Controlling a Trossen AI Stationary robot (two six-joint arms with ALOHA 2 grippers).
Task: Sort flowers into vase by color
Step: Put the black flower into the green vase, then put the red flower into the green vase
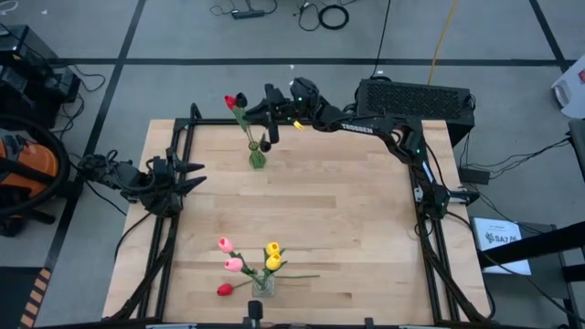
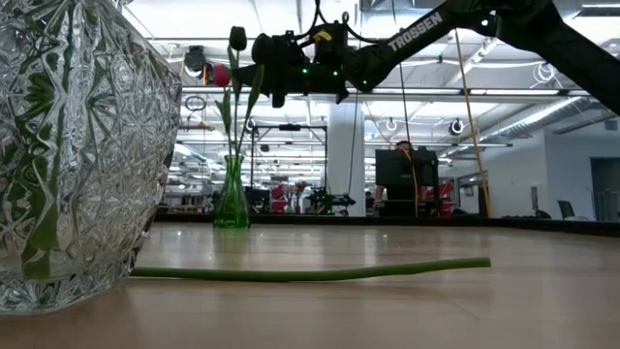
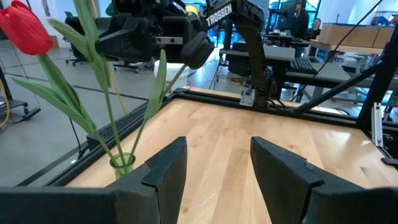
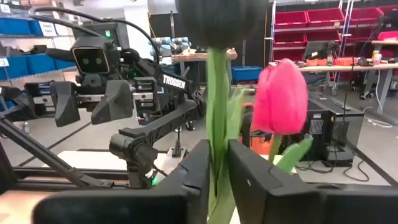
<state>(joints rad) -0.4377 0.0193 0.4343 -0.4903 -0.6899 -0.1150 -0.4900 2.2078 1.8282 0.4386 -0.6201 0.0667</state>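
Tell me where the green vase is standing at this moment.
In the high view the green vase stands near the table's far edge, left of centre. It holds a red tulip and dark tulips, with the right end effector just above it.

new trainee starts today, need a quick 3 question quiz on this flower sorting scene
1. True or false: the right gripper has its fingers around the dark tulip's stem, above the green vase.
2. Which colours stand in the clear vase at the near edge?
A. red and dark only
B. pink, yellow and red
C. dark and yellow only
3. Fill in: the left gripper waits at the table's left edge with its fingers ____.

Key:
1. True
2. B
3. open
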